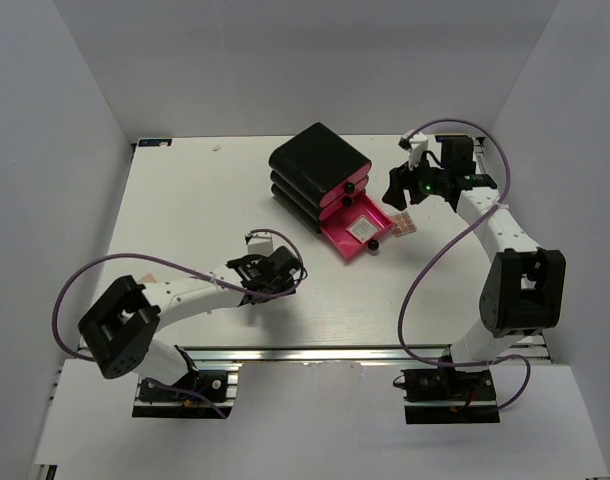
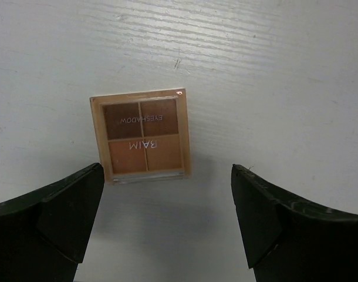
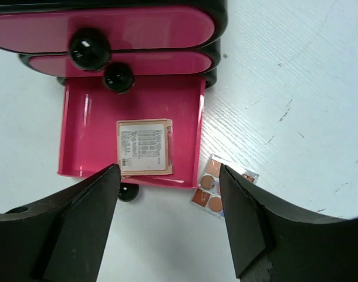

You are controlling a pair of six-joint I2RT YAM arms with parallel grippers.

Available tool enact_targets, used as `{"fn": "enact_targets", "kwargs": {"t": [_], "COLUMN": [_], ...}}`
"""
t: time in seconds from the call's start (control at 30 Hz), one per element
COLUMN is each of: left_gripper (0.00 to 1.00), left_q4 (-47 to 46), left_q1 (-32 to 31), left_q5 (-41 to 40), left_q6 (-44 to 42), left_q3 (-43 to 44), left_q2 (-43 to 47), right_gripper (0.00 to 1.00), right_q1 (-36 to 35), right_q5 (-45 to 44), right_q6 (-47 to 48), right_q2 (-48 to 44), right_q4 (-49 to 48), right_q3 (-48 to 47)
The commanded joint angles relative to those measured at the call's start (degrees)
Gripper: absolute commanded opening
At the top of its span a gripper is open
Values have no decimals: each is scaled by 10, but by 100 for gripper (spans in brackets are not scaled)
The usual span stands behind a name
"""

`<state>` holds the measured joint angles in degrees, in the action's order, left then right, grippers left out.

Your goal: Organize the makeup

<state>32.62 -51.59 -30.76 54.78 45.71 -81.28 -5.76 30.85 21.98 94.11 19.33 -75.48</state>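
Observation:
A square tan eyeshadow palette [image 2: 142, 135] with four brown pans lies face up on the white table, just ahead of my open, empty left gripper [image 2: 167, 202]. In the top view that gripper [image 1: 275, 272] hides it. A second palette [image 3: 145, 147] lies label side up in the open pink bottom drawer [image 3: 79, 117]. A third, clear palette [image 3: 216, 187] with round pans lies on the table by the drawer's right front corner, also in the top view [image 1: 405, 225]. My right gripper [image 3: 167, 217] hovers open and empty above them. No sticks, tube or brush are in view.
The black three-drawer box [image 1: 320, 165] stands at the table's back centre, its upper two pink drawers [image 3: 108, 26] shut, its bottom drawer [image 1: 360, 228] pulled out towards the front right. White walls enclose the table on three sides.

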Motion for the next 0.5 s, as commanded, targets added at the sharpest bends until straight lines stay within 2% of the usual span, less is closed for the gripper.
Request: {"fn": "enact_targets", "kwargs": {"t": [0.0,0.2,0.47], "left_gripper": [98,98,97], "left_q4": [55,43,-1], "left_q1": [8,46,65], "left_q5": [-38,-4,32], "left_q6": [22,13,-3], "left_q3": [39,46,38], "left_q2": [-25,-68,-91], "right_gripper": [74,76,76], "right_q1": [0,12,23], "right_q5": [37,49,57], "right_q6": [-14,-30,-40], "right_q2": [-29,-50,-54], "right_q4": [-16,-21,-21], "right_q3": [27,49,47]}}
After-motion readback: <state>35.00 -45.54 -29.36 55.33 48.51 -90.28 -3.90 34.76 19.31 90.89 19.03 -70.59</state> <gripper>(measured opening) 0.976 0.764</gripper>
